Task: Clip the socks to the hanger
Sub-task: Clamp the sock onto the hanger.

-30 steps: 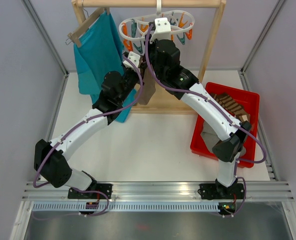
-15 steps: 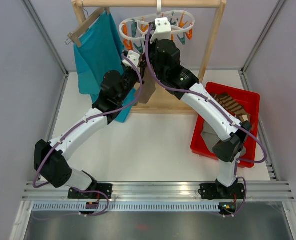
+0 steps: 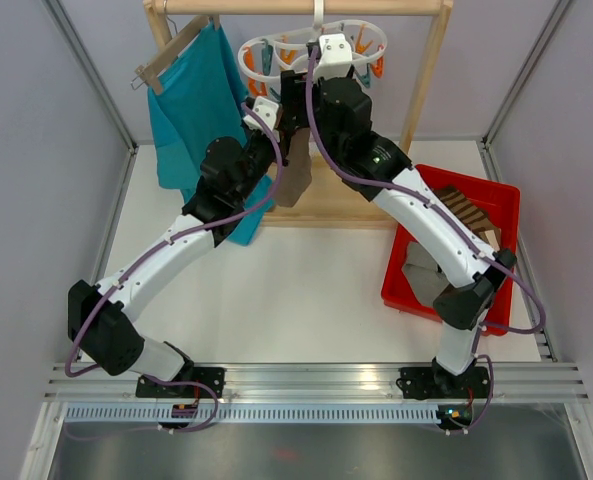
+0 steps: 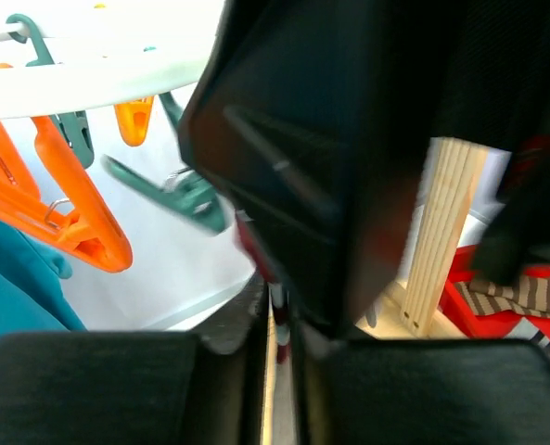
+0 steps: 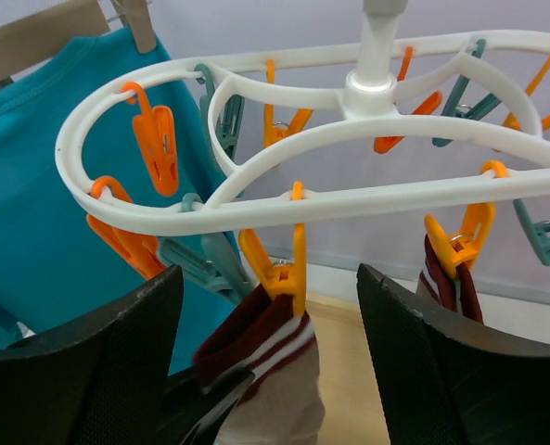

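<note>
The white ring hanger (image 5: 256,199) hangs from the rack with orange and teal clips. An orange clip (image 5: 288,269) pinches the maroon, white-striped cuff of a taupe sock (image 5: 279,408), which hangs limp (image 3: 294,185). My right gripper (image 5: 270,278) stands wide open on either side of that clip, touching nothing. My left gripper (image 4: 276,324) is just below, its jaws a narrow slit apart with the cuff's edge (image 4: 279,320) at their tips. A second sock (image 5: 446,278) hangs from another orange clip (image 5: 460,241) to the right.
A teal shirt (image 3: 191,110) on a wooden hanger hangs left of the ring. The wooden rack's post (image 3: 426,90) rises at the right. A red bin (image 3: 501,205) at the right holds more socks (image 3: 461,205).
My right jaws have spread wide off the orange clip, and that wrist has risen slightly. My left jaws have parted a little at the sock's cuff.
</note>
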